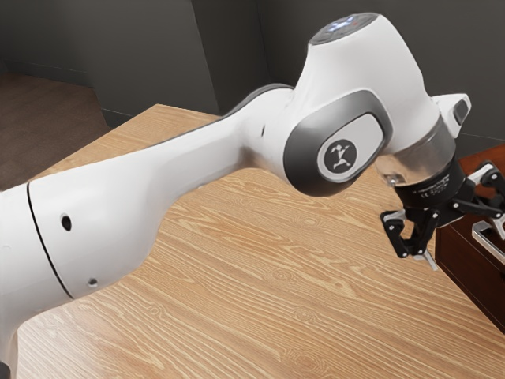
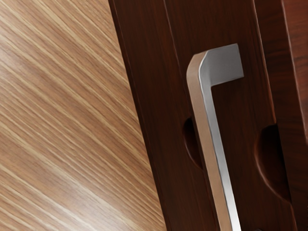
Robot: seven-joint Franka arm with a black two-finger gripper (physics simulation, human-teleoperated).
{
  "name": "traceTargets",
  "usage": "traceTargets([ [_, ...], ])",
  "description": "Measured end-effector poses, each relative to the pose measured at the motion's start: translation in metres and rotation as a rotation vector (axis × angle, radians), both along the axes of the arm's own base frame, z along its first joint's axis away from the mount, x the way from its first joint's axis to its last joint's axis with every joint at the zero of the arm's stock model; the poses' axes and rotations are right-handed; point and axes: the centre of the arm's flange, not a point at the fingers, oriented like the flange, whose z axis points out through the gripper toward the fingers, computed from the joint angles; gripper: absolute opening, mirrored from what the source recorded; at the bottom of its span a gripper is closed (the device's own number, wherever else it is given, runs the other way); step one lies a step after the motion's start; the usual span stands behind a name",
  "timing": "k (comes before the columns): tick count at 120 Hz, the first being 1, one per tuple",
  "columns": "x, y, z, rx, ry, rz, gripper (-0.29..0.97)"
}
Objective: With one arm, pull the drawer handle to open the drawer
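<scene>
A white robot arm (image 1: pixel 197 181) reaches in from the exterior view's left across a pale wooden desk (image 1: pixel 260 292) toward a dark brown drawer (image 1: pixel 473 264) standing on the desk at the exterior view's right edge. The arm ends in a black claw (image 1: pixel 454 225) whose two fingers are spread wide and hold nothing. It hangs just beside the drawer front, close to the drawer's handle (image 1: pixel 491 241) but not closed around it. In the wrist view the handle is a flat, brushed-metal bar with a squared bend at its end, standing off the dark wood front. Scooped hollows in the wood lie on either side behind it (room for fingers to slip in). The bar looks rigid and smooth, so it should not bend, though bare metal may be slippery. The best hold is probably across the straight run of the bar, one finger on each side, away from the bent end. The drawer should slide straight out if pulled squarely, while a skewed pull could jam it or let the claw slip off. How far out the drawer sits cannot be told.
</scene>
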Motion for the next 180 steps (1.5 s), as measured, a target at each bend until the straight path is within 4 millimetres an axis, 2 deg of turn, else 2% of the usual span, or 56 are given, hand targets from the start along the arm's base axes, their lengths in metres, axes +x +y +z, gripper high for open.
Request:
traceTargets([
  [25, 0.008, -0.007, -0.011, -0.020, -0.001, 0.028, 0.65],
  [72, 0.020, -0.004, -0.023, -0.040, 0.004, 0.075, 0.64],
  [99, 0.026, -0.005, -0.040, -0.038, 0.028, 0.090, 0.64],
  [123, 0.027, -0.005, -0.044, -0.039, 0.033, 0.096, 0.63],
  [152, 0.027, -0.005, -0.044, -0.041, 0.035, 0.103, 0.54],
  [180, 0.026, -0.005, -0.043, -0.040, 0.037, 0.104, 0.35],
])
